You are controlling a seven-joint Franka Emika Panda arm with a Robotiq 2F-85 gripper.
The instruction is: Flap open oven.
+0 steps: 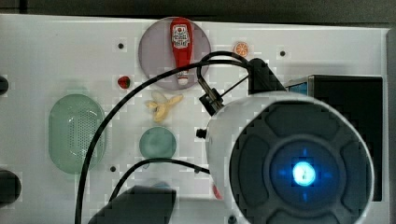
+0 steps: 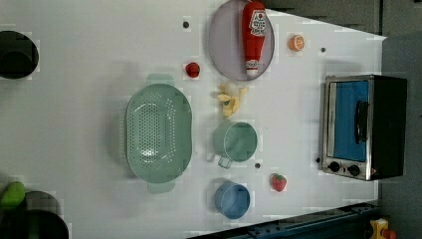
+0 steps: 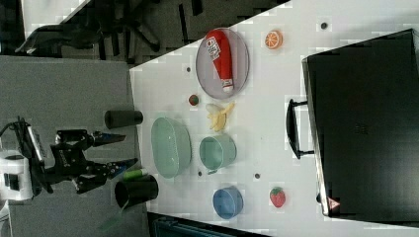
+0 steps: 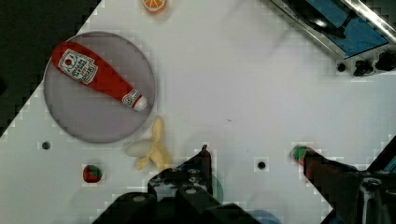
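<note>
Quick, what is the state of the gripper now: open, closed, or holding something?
Gripper: open, holding nothing, far from the oven.

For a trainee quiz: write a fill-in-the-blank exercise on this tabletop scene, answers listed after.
1. The ketchup bottle lies on the round grey ____.
2. The oven door is ____, its dark bar handle against the glass.
3. The peeled banana lies between the plate and the green ____.
4. The gripper is apart from the oven, its jaws ____.

Missing words: plate; closed; cup; open
</note>
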